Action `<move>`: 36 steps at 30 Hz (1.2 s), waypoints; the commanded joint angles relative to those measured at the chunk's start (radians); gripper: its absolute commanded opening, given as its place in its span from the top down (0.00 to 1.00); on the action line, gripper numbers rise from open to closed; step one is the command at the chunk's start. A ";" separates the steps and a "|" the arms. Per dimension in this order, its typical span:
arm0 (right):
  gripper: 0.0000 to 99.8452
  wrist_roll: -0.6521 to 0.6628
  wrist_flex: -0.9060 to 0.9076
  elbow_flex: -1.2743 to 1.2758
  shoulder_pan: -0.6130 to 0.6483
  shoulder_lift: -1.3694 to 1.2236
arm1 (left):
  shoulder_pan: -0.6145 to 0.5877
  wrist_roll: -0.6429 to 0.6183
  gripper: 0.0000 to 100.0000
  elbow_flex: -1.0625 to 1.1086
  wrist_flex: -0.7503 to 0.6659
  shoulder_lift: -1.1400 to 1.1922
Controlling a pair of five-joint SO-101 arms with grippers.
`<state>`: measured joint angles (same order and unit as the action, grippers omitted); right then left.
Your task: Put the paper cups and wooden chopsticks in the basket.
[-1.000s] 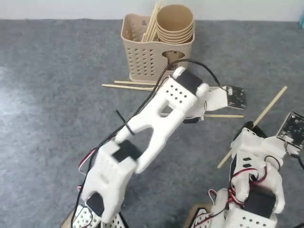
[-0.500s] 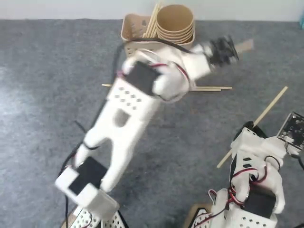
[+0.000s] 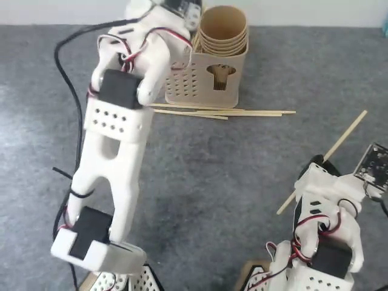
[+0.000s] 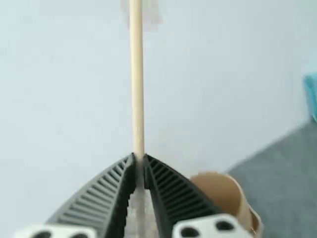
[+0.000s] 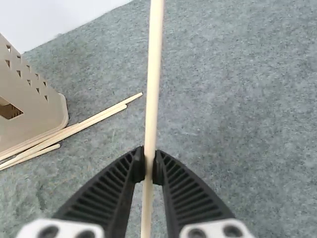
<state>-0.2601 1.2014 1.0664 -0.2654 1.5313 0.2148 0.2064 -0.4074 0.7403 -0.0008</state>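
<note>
Over grey carpet (image 5: pixel 237 99), right gripper (image 5: pixel 148 166) is clamping a chopstick (image 5: pixel 154 59); left gripper (image 4: pixel 139 168) is clamping another chopstick (image 4: pixel 136 74) before white wall (image 4: pixel 233 74).

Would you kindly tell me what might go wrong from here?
1. The left hand pinches its chopstick at the fingertips, with a long free end; it may swing, hit the cups or the basket rim, and fall outside.
2. The right hand holds a second chopstick the same way; it may slip.
3. The loose chopsticks lie flat by the basket's foot; grabbing them may shove it.
</note>
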 commanded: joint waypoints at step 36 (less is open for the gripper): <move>0.99 -0.008 -0.074 -0.009 -0.002 -0.005 | -0.183 -0.028 0.65 0.097 -0.163 0.130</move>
<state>-0.2601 1.1815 1.0664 -0.2654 1.5313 0.0675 0.1880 -0.2447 0.4826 0.2846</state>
